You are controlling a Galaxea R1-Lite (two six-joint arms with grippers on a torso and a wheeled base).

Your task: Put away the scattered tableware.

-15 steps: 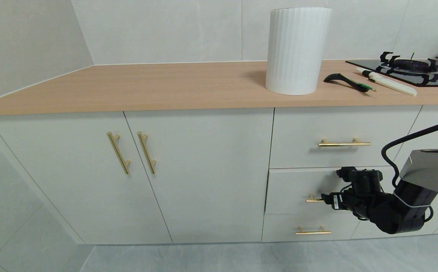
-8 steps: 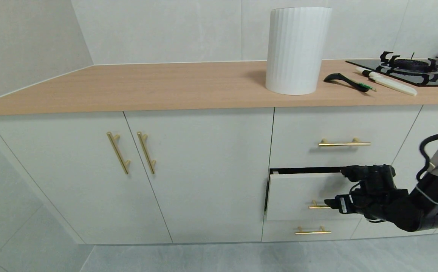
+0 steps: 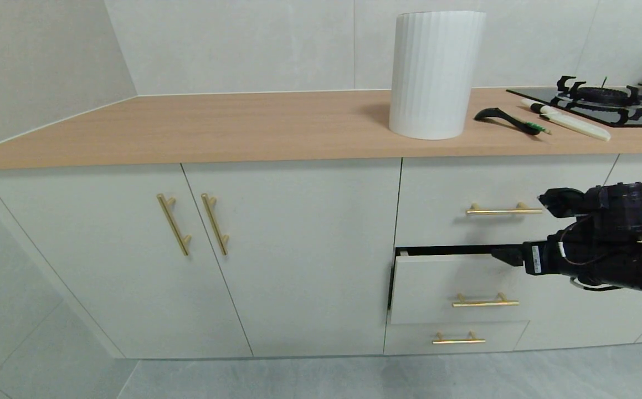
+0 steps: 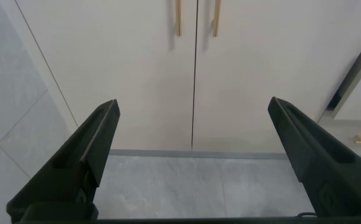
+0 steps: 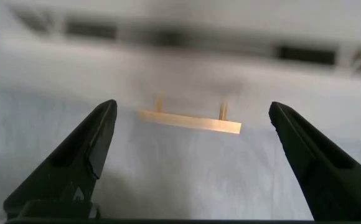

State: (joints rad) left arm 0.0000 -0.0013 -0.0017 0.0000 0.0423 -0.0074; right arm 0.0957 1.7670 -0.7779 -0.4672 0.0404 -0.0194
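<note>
Gold-handled middle drawer point(image 3: 437, 277) stands ajar. Right gripper point(image 3: 519, 226) hangs by its top edge, jaws wide and empty; left gripper point(image 4: 193, 104), also open and empty, faces the cabinet doors.

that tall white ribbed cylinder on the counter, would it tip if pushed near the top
Probably: the white ribbed cylinder stands tall for its base, so a high push may tip it. Its ridges should offer some grip. If toppled, it could roll toward the black utensil beside it.
</note>
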